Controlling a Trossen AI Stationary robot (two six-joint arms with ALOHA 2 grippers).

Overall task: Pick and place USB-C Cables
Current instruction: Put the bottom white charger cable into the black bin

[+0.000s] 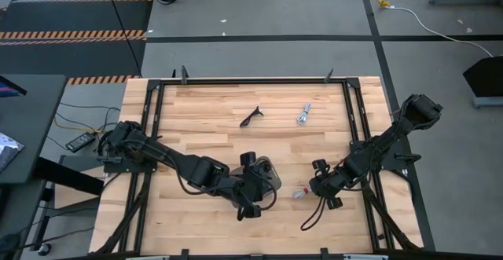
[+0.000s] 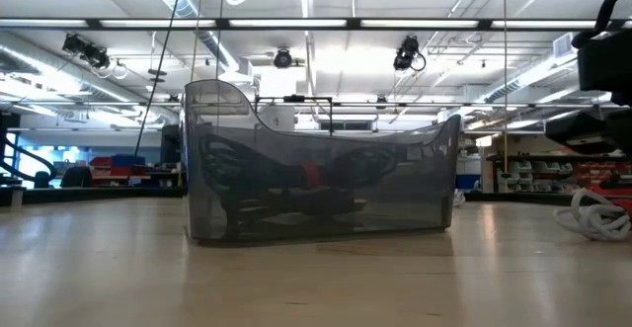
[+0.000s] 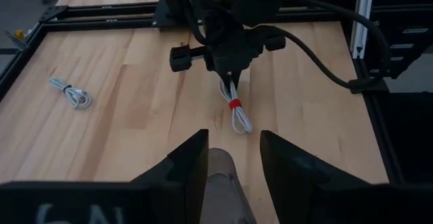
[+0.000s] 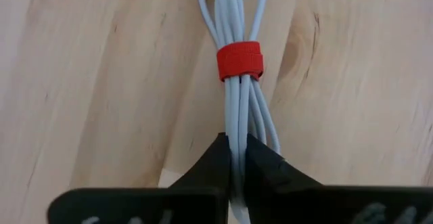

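The left gripper (image 1: pixel 263 183) hangs over the grey tray (image 2: pixel 434 184) near the table's front edge, its fingers (image 3: pixel 189 163) apart with nothing between them. The tray already holds dark coiled cable bundles (image 2: pixel 296 184), one showing a red band; their count is hard to make out through the smoky wall.

Just right of the tray lies the white USB-C cable with a red band (image 4: pixel 240 60), flat on the wood. The right gripper (image 4: pixel 235 158) is down on it, jaws pinched together on one end of the bundle, short of the band. The bundle looks light and limp, so a hold at one end will likely let the rest droop and swing; nearer the band, where the strands are gathered tightest, seems the surer place.

Beyond the tray, toward the far edge, a black cable (image 1: pixel 251 117) and a grey-white cable (image 1: pixel 303 115) lie apart from each other, untouched.
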